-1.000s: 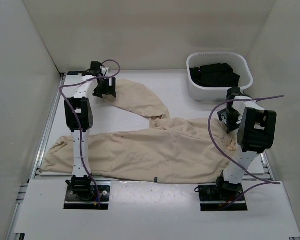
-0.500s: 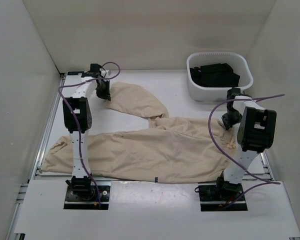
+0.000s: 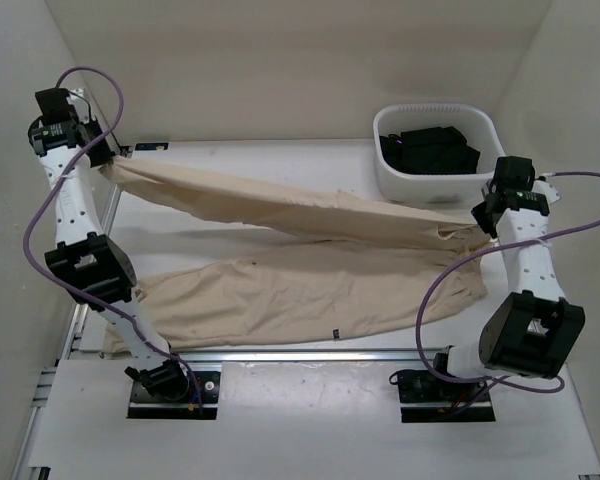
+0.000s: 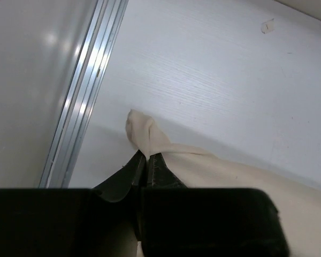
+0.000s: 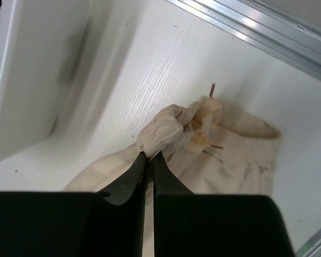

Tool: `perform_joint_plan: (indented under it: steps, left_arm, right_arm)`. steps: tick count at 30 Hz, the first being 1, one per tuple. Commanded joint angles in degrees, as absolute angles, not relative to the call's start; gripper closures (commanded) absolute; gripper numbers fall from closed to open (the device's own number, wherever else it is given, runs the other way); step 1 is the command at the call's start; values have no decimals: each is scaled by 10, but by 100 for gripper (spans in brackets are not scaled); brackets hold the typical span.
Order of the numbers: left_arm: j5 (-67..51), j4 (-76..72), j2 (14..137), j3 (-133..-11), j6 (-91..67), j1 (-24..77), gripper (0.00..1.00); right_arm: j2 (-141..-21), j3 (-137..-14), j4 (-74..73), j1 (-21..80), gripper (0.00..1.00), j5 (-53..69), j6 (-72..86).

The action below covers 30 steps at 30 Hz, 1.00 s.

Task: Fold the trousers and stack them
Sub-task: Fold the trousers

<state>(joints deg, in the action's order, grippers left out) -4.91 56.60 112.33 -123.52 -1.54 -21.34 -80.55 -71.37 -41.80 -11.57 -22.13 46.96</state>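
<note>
You have one pair of trousers (image 3: 310, 295) on the table (image 3: 280, 160), and the top view shows both of its two legs. One leg lies flat along the near side of the table, running left to right. The other leg is lifted and drawn into a long band from the far left corner across to the right side, behind the flat one. The two legs meet near the middle.

Both of your two grippers are on the cloth. Your left gripper (image 3: 104, 160) sits high at the far left corner, beside the metal rail (image 4: 83, 101). In its wrist view the jaws are pressed together on the twisted end of the raised leg, and a small nub of cloth pokes out past the fingertips. Your right gripper (image 3: 483, 215) is at the right side of the table, at the waistband. In its wrist view the jaws are pinched on a bunched knot of cloth, with more loose cloth lying on the table beyond it.

There is one white tub (image 3: 435, 108), at the far right corner just behind your right gripper. It holds a dark bundle (image 3: 430, 148); you cannot tell how many pieces are in it.
</note>
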Motion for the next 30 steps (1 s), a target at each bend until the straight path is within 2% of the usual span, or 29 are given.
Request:
perform_joint_plan:
  steps: [1,7,11,18,20,24,30]
  left_arm:
    - [38,547,1107,-1190,0,-242,86]
    - [44,559,1062,-1151,0,-254,86]
    - [39,591,961,-1053,0,-300,86]
    - [82,556,729,-610,0,-386,86]
    - [87,513,698,-555,0,-402,86]
    - [56,507,724,-565,0,-421,86]
    - [43,526,775,-709,0,-426,86]
  right_arm:
    - [-821,-702,-411,-148,100,-281,406]
    - [-802,-702,-425,-148,100,-238,406]
    - [-752,-680,-468,-153,100,-223,406]
    - [-598,-547,-521,-205,100,-165,384]
    - [-582,-497,-521,-210,100,-142,384]
    - [-591,-478,-505,-210,100,-129,379]
    - [-655,-541,-508,-216,100,-134,367]
